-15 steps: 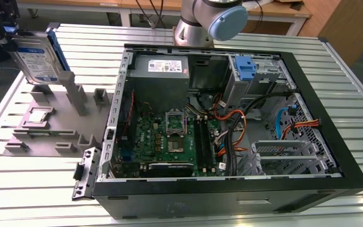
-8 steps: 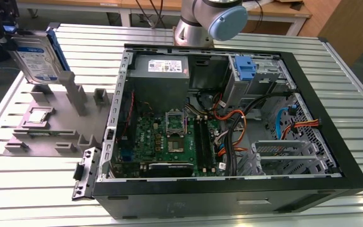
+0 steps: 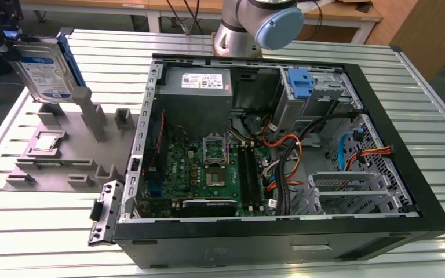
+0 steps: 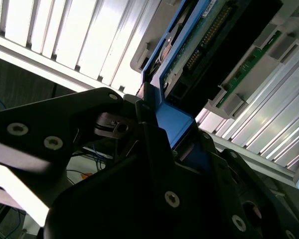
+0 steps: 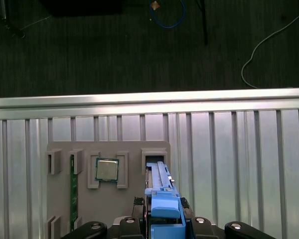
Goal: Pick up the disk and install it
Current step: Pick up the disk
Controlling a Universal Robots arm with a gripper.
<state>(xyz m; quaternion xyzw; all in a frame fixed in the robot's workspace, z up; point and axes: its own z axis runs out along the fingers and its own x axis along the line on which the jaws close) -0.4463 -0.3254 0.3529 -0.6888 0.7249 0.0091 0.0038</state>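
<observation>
The disk (image 3: 43, 68) is a silver drive with a white-and-blue label and blue side rails. It hangs on edge, slightly tilted, above the grey fixture (image 3: 60, 165) at the exterior view's left. My gripper (image 3: 4, 36) is shut on its upper end. In the second wrist view the dark fingers (image 4: 149, 134) clamp the blue rail (image 4: 174, 122), and the drive's green circuit board (image 4: 199, 45) faces the camera. In the first wrist view the blue rail (image 5: 162, 196) stands just over an empty slot (image 5: 154, 159) in the fixture.
The fixture also holds a square processor chip (image 3: 46, 141) and a green memory stick (image 5: 73, 189). The open computer case (image 3: 408, 191) lies to the exterior view's right, with a grey drive cage and blue latch (image 3: 303, 84) at its back. The arm's base (image 3: 257, 26) stands behind it.
</observation>
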